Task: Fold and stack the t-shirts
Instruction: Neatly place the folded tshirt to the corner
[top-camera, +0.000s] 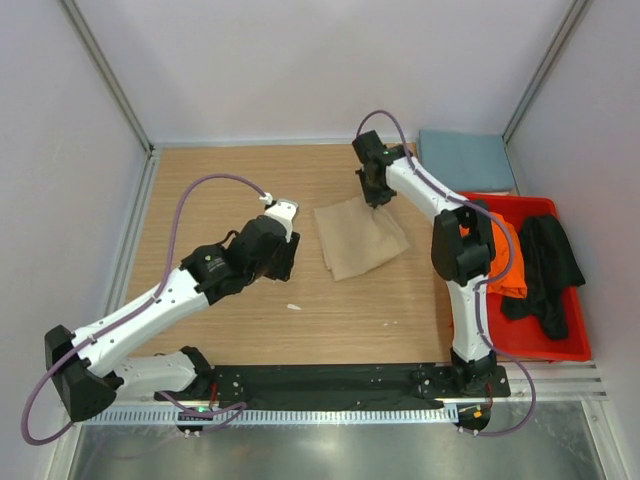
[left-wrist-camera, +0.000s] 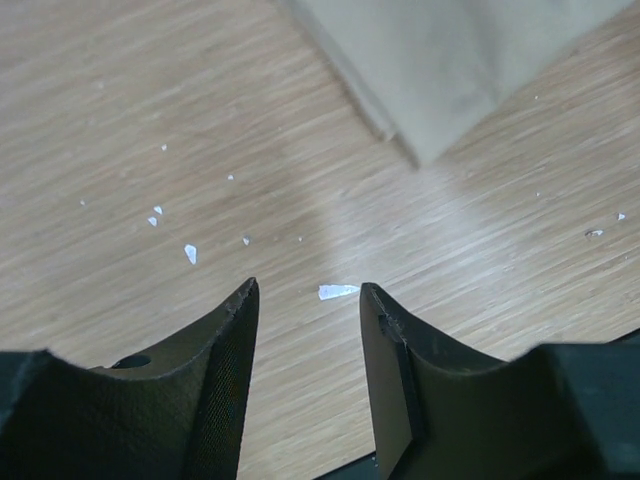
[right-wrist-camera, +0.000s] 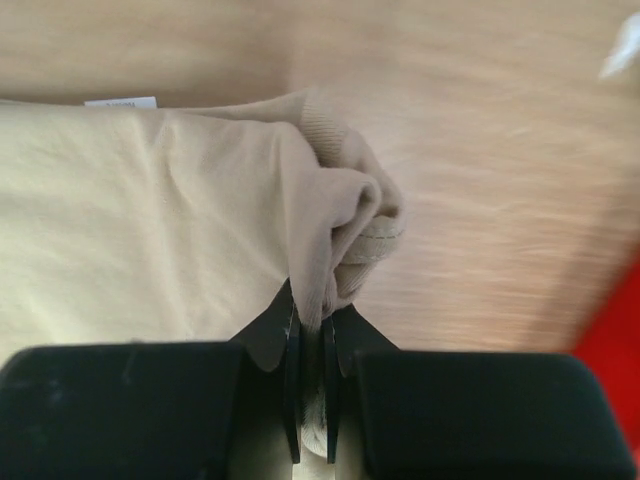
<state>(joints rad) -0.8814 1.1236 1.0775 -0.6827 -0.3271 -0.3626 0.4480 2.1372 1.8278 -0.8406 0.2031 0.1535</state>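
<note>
At the far right corner of the folded cloth, the right gripper (right-wrist-camera: 310, 322) is pinched tight on a bunched fold of the tan-beige t-shirt (right-wrist-camera: 150, 220). Its jaws are pressed nearly together with only fabric between them. A ribbed edge and a stitched hem curl over just above the grip, and a small white label (right-wrist-camera: 120, 102) shows at the shirt's far edge. From where I stand, the rest of that shirt lies flat as a rough rectangle near the middle of the wooden table (top-camera: 220, 180), with the right arm reaching over it from the near right.

Off to the left, the left gripper (left-wrist-camera: 305, 300) hangs high over bare wood with its jaws standing apart. A white scrap (left-wrist-camera: 338, 291) lies on the table just beyond its tips, and smaller white flecks (left-wrist-camera: 190, 253) are scattered to one side. The nearest corner of the tan shirt sits ahead of this gripper, clearly apart from it.

Further out, a slate blue-grey t-shirt (top-camera: 465, 160) lies folded flat in the far right corner of the table. Just beside it, along the right edge, stands a red plastic bin (top-camera: 560, 348). The orange t-shirt (top-camera: 505, 262) is heaped in the bin, partly hidden behind the right arm, and the black t-shirt (top-camera: 545, 270) is crumpled next to it, one part draped over the bin's right rim.
</note>
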